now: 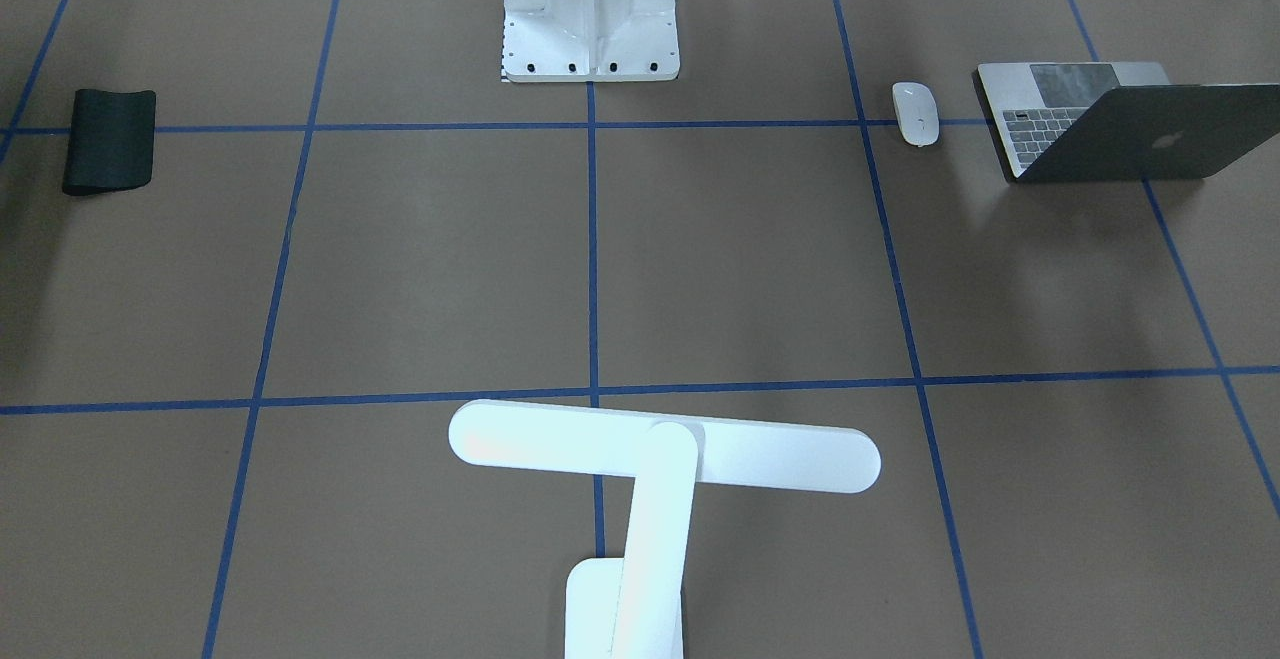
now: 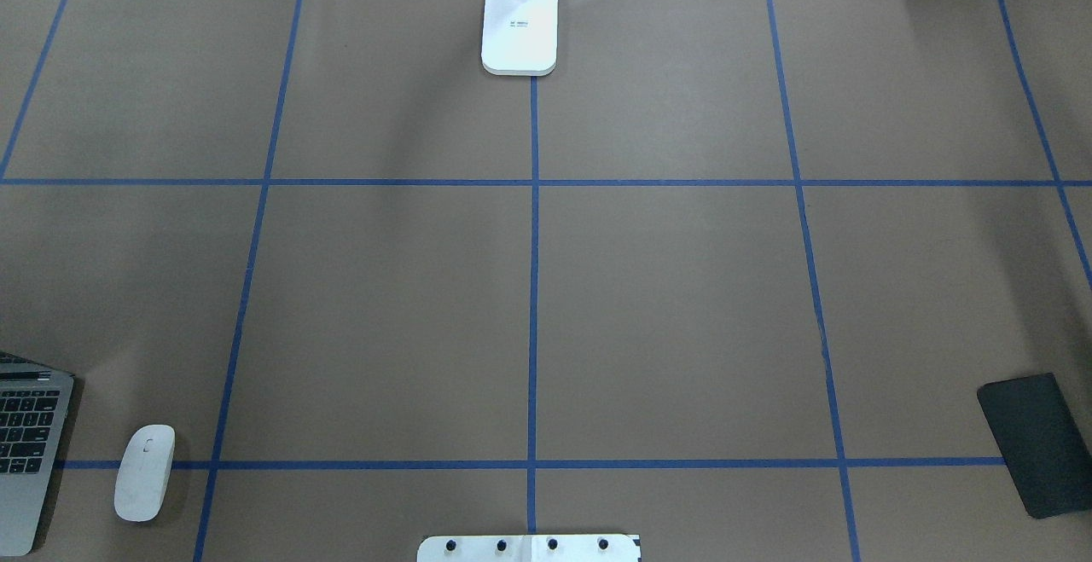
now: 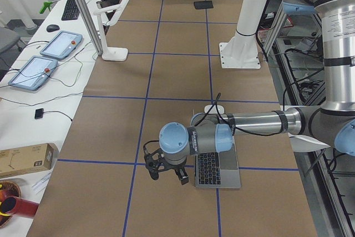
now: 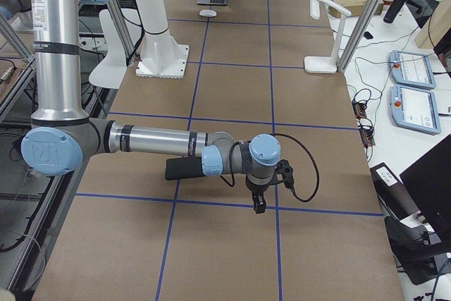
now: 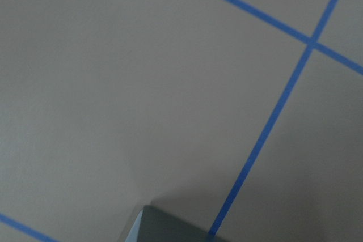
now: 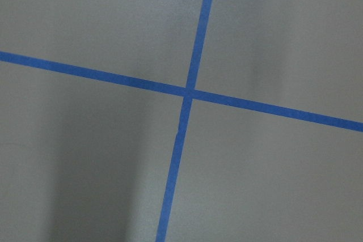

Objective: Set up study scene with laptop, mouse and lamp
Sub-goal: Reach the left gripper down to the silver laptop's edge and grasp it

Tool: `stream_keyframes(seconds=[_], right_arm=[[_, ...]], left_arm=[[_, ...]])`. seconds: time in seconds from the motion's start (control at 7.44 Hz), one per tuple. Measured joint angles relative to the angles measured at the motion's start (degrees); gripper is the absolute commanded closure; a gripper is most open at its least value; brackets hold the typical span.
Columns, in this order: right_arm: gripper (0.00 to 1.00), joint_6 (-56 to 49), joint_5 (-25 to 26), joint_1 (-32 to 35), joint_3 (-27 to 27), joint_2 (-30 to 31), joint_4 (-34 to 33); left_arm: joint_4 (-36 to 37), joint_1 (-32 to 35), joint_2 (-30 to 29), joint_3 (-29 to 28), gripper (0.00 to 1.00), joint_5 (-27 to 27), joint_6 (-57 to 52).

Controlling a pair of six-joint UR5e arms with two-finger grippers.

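Note:
The laptop point(image 1: 1130, 124) stands open at the table's end on my left, its lid towards the front-facing camera; it also shows in the overhead view point(image 2: 26, 451). The white mouse point(image 1: 915, 113) lies beside it point(image 2: 145, 472). The white T-shaped lamp point(image 1: 660, 459) stands at the far middle edge, with its base point(image 2: 519, 29) on the table. My left gripper point(image 3: 167, 177) hangs over the table just beside the laptop point(image 3: 216, 167). My right gripper point(image 4: 259, 202) hangs beside a black mat point(image 4: 184, 168). Both grippers are open.
The black mat point(image 1: 108, 139) lies at the table's end on my right. The white bolted pedestal point(image 1: 590, 19) stands at the near middle edge. Blue tape lines point(image 2: 533, 289) divide the brown table. Tablets and cables point(image 3: 41, 62) lie beyond the far edge.

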State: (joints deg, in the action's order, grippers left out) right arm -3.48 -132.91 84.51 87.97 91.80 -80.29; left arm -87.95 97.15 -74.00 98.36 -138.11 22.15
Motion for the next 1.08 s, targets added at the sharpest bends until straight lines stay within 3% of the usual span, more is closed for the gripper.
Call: stream_keyframes(seconds=[0.54, 1.08], right_arm=[[0.0, -0.28, -0.3, -0.04, 3.23, 2.57, 0.19], [0.0, -0.3, -0.33, -0.04, 5.57, 4.44, 0.23]], left_arm=[[-0.07, 2.41, 2.07, -0.1, 0.01, 0.38, 13.16], [-0.5, 2.51, 2.8, 1.72, 0.01, -5.44, 28.88]])
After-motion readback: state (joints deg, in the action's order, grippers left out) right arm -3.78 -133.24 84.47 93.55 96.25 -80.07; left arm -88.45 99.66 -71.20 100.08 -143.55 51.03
